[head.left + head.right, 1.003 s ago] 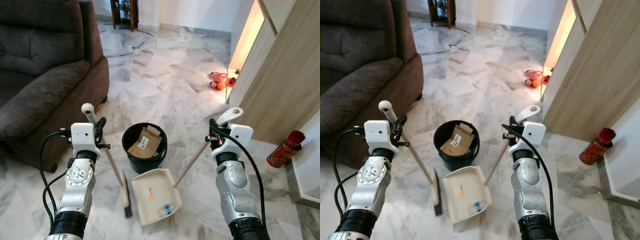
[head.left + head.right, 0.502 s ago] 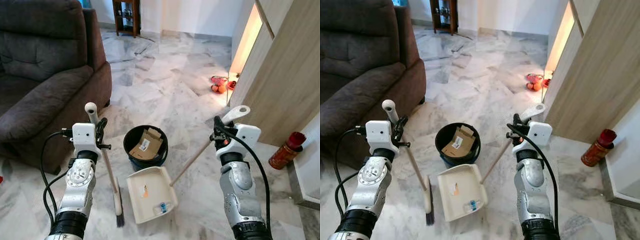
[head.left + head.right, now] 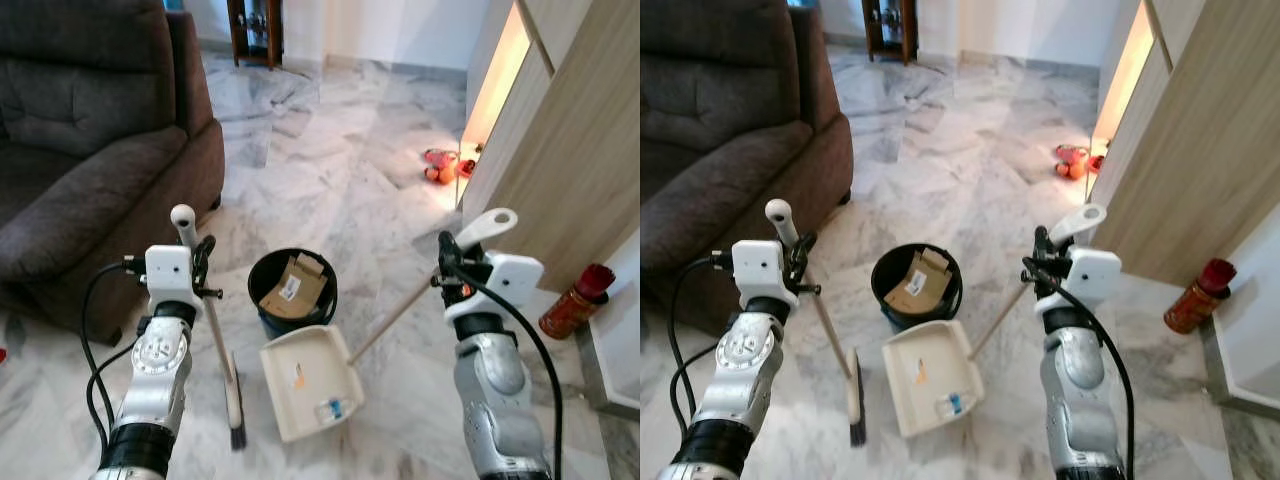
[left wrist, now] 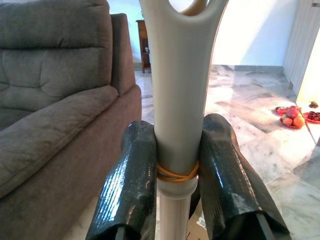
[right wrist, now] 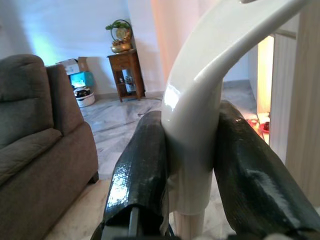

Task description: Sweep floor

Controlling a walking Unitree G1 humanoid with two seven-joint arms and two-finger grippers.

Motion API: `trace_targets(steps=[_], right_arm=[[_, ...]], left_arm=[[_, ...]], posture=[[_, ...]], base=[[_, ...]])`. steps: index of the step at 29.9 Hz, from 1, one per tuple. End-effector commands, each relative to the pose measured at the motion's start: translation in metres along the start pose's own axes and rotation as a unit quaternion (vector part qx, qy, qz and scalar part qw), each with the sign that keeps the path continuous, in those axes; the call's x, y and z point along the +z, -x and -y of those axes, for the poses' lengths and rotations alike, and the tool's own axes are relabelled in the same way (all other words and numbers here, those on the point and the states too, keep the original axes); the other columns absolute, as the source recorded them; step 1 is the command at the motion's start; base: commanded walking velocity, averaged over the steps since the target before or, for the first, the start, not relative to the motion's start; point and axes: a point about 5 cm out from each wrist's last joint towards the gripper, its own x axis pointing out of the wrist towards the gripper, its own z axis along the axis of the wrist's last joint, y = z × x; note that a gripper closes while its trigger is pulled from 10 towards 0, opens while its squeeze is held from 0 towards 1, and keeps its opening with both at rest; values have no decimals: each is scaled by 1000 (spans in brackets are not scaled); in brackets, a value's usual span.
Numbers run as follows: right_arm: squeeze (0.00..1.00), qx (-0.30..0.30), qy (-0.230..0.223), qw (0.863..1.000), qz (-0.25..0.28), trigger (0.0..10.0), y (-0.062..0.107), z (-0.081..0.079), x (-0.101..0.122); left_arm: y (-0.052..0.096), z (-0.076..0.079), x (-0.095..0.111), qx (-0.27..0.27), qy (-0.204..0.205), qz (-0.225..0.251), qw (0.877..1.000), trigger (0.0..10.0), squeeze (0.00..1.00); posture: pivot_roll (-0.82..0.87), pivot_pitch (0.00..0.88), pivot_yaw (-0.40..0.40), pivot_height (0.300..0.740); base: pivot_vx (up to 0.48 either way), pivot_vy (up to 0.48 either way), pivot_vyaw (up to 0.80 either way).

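My left gripper [image 3: 198, 262] is shut on the white handle of a broom [image 3: 222, 350]; its brush head [image 3: 235, 405] rests on the marble floor left of the dustpan. My right gripper [image 3: 447, 268] is shut on the long handle [image 3: 392, 318] of a cream dustpan [image 3: 310, 382], which lies on the floor just in front of a black bin [image 3: 291, 290]. The pan holds a small blue-and-white scrap [image 3: 331, 408] and an orange speck. Folded cardboard [image 3: 293, 284] sits in the bin. In the wrist views, black fingers [image 4: 131, 185] clamp the broom grip and fingers [image 5: 141, 170] clamp the dustpan grip.
A dark brown sofa [image 3: 90, 150] fills the left. A wooden cabinet wall [image 3: 560, 150] stands at the right, with a red bottle [image 3: 570, 300] by its foot. Red and orange fruit [image 3: 438, 165] lies on the floor near the lit gap. A small wooden stand [image 3: 255, 30] is at the far back.
The dustpan has slid and turned a little to the right, closer to the bin's front. The broom head shifted left, away from the pan. My right gripper rose slightly.
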Motion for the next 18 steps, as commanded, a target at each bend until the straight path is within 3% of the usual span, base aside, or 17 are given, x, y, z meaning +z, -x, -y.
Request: trace_targets(steps=[1,18], right_arm=[[0,10,-5,999,49,10000,-1,-1,25],[0,33,-17,992,118,10000,1,-15,77]], left_arm=[[-4,0,8,-4,-3,21,1000,10000,0],[-4,-2,8,-4,-4,20,1000,10000,0]], posture=[[-27,48,-23,740],[-28,56,-18,740]], base=[[0,0,0],[0,0,0]])
